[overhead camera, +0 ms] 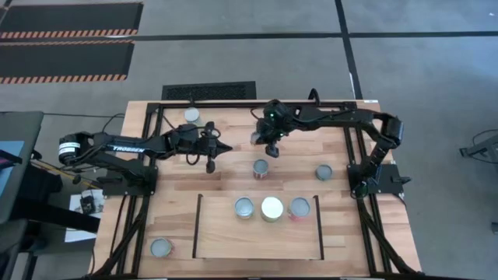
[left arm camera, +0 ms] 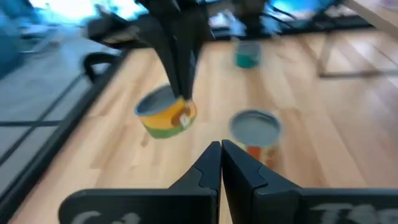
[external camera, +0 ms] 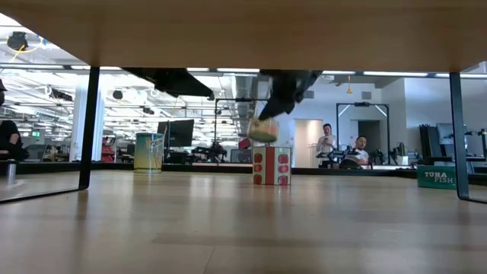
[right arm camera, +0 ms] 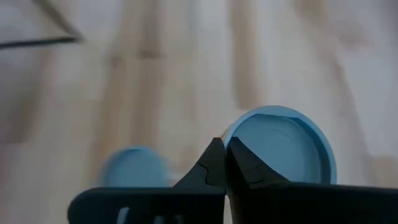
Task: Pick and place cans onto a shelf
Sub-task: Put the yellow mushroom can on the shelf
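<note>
A: Count of cans [overhead camera: 244,208]?

B: Eight. Three on the shelf [overhead camera: 257,241], four loose on the table [overhead camera: 342,233], one in the air. Two arms, two grippers.

A: Shelf row?

B: Three abreast along the shelf's back edge, between the two black rails [overhead camera: 197,225]. White-topped can [overhead camera: 271,208] in the middle, a grey top on either side, close together.

A: The loose four?

B: Back can [overhead camera: 191,114], pale top, near the table's far edge. Red-labelled can [overhead camera: 261,168] mid-table. Another grey top [overhead camera: 324,172] to its right. Corner can [overhead camera: 161,247] alone at the front left, outside the shelf.

A: And the one in the air?

B: Held can [left arm camera: 165,118]: yellow side with a green band at the base, grey top, tilted. It hangs clear of the wood, above and just behind the red-labelled can. Low view shows a gap under it.

A: Grip?

B: Right gripper [right arm camera: 222,148] has its fingers pinched nearly together on the can's rim; the can dangles below them.

A: Left side?

B: Left gripper [left arm camera: 221,152] fully closed, nothing in it, above the table's back left part, pointing toward the held can.
</note>
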You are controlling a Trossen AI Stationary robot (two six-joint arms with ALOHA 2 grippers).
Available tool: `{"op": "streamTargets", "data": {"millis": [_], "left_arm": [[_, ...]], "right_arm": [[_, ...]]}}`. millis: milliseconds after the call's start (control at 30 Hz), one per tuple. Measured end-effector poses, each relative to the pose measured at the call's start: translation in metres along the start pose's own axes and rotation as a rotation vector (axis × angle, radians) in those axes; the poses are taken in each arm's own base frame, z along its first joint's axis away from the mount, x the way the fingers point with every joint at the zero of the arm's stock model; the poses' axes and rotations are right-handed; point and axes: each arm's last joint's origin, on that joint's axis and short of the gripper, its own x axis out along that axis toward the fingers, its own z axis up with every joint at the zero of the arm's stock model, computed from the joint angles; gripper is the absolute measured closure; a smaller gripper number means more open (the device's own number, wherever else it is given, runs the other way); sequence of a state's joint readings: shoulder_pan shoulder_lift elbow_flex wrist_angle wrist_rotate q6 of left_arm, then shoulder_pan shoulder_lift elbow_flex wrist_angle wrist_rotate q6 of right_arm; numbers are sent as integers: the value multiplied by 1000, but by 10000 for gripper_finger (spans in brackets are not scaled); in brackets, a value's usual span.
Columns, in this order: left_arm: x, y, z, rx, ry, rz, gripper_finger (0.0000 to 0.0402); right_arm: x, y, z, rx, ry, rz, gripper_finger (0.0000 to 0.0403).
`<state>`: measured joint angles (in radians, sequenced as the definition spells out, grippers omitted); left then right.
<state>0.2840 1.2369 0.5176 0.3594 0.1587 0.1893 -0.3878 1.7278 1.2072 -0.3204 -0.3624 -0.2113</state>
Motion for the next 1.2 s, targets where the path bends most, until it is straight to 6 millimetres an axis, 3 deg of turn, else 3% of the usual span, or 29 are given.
{"op": "streamTargets", "data": {"millis": [267, 533, 733, 1200], "left_arm": [[1, 5, 32, 121, 95, -66, 387], [9, 6, 49, 224, 140, -144, 304], [23, 4, 56, 316, 132, -187, 260], [45, 3, 74, 336, 87, -405, 260]], "right_arm": [[-15, 24, 13, -61, -27, 273, 393], [-21, 38, 29, -140, -104, 434, 393], [-20, 44, 29, -171, -116, 499, 394], [-19, 52, 29, -233, -116, 531, 393]]}}
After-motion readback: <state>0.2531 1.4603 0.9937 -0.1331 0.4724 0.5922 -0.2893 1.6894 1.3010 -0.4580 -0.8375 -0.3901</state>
